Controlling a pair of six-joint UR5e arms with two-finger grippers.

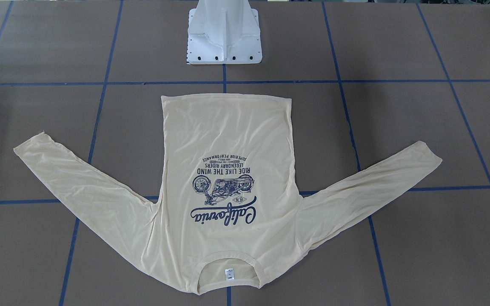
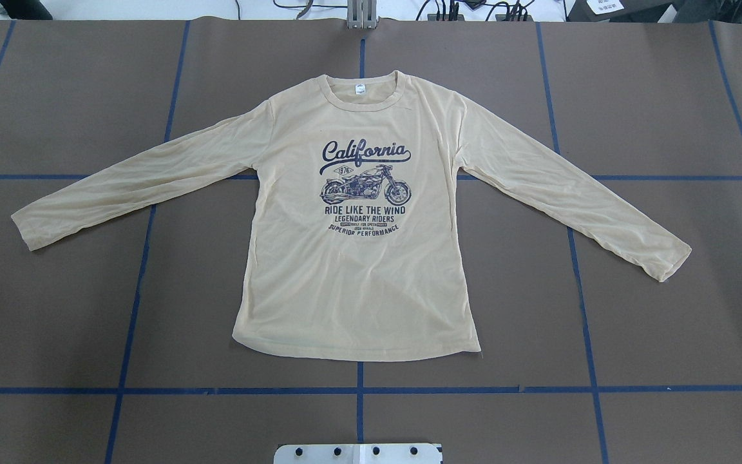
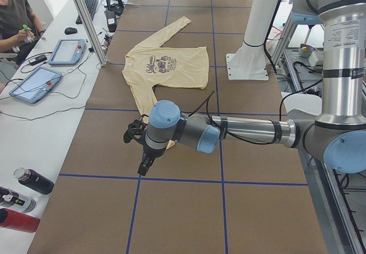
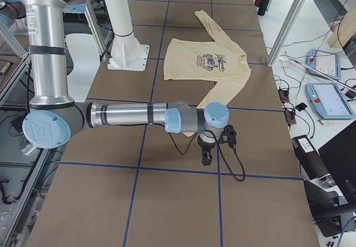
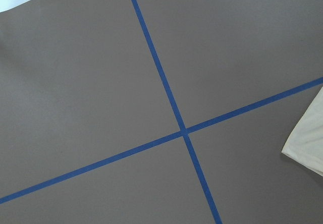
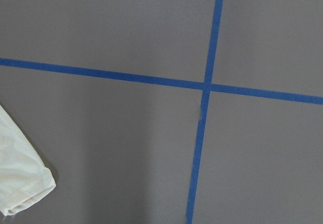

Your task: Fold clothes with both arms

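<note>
- The shirt (image 2: 358, 277) is found spread flat, print upward, at the middle of the worktop (image 2: 55, 309). Its neckline (image 2: 361, 103) lies away from the robot and its hem (image 2: 358, 351) towards it, with both sleeves splayed outward.
- The fabric is judged thin, light and limp, and slight wrinkles are noted. Sagging and sliding of the layers are to be expected on lifting.
- The left end effector (image 3: 143, 167) and right end effector (image 4: 206, 158) are seen above bare worktop near the sleeve ends, clear of the cloth. Whether either is open or closed cannot be told.
- Hold is best taken at the left cuff (image 5: 308, 148) and right cuff (image 6: 22, 183). Both layers should be pinched at the edge.
</note>
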